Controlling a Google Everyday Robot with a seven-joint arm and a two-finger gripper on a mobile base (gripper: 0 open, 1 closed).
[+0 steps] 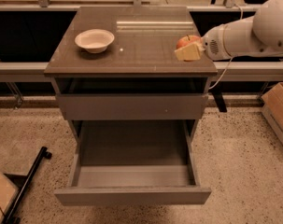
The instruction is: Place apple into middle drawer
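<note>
The red-orange apple point(185, 41) is at the right edge of the cabinet top point(141, 50), just above its surface. My gripper point(188, 50) reaches in from the right on a white arm and is shut on the apple; a pale finger point(189, 53) covers the apple's front. The middle drawer point(131, 195) is pulled wide open below and in front, and its grey floor is bare. It lies lower and to the left of the gripper.
A white bowl point(95, 40) sits on the left of the cabinet top. The upper drawer point(131, 106) is shut. A cardboard box point(277, 107) stands on the floor at the right. A black stand leg point(28, 181) lies at the lower left.
</note>
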